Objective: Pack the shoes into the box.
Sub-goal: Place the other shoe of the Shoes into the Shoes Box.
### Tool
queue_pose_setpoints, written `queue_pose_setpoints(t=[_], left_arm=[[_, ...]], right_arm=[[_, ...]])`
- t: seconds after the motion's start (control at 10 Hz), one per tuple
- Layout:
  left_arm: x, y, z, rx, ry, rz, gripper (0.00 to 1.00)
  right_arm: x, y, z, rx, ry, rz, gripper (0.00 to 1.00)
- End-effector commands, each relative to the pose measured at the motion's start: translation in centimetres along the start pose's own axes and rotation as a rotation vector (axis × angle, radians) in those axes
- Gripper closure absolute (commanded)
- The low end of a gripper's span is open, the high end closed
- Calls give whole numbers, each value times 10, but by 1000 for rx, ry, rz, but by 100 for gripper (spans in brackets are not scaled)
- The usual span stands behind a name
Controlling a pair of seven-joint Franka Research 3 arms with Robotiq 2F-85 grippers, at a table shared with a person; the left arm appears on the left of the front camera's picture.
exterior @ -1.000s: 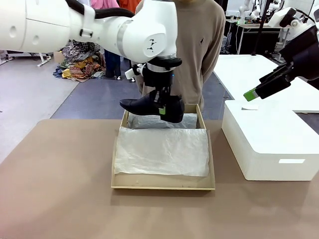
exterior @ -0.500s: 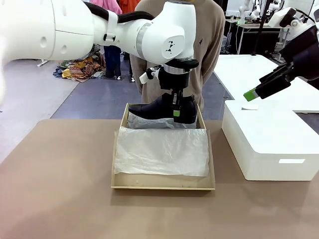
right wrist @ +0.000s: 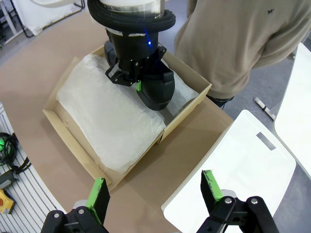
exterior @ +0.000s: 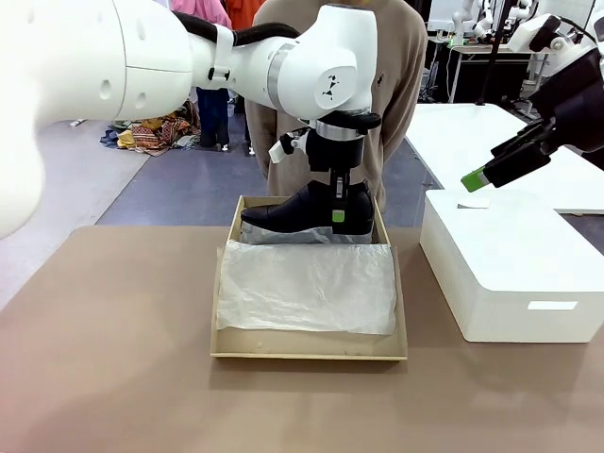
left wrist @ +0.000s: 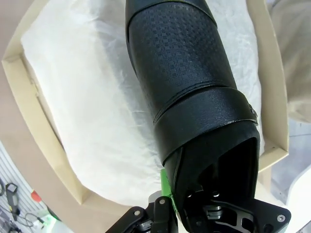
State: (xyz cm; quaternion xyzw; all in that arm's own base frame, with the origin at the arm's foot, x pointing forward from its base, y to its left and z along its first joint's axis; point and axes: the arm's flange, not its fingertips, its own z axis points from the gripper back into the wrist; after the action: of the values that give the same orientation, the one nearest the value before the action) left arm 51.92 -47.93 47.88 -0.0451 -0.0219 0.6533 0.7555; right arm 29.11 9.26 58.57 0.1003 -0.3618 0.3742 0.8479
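Left pincer [exterior: 337,208] pinches the heel collar of a glossy black pointed-toe leather shoe [exterior: 293,213]: one finger inside the opening, the other, green-padded, outside. The shoe hangs level from it, toe to the robot's left, long axis crosswise along the far wall of the tan cardboard shoebox [exterior: 309,355]. The sole is down at the lining; contact unclear. Nearward of this pincer, crumpled white tissue paper [exterior: 307,288] fills the box. Right pincer [exterior: 477,178] is spread wide, holding nothing, above a large white rectangular box [exterior: 514,283].
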Motion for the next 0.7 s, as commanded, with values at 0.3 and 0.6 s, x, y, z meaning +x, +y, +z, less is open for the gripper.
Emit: queue_pose_setpoints(t=[0.3,0.6], left_arm=[[-6,2,2,24,-8,70,100],[-3,1,-10,23,8,16,100]], right_arm=[[0,0,0,9,-5,0,0],[0,0,0,9,-5,0,0]])
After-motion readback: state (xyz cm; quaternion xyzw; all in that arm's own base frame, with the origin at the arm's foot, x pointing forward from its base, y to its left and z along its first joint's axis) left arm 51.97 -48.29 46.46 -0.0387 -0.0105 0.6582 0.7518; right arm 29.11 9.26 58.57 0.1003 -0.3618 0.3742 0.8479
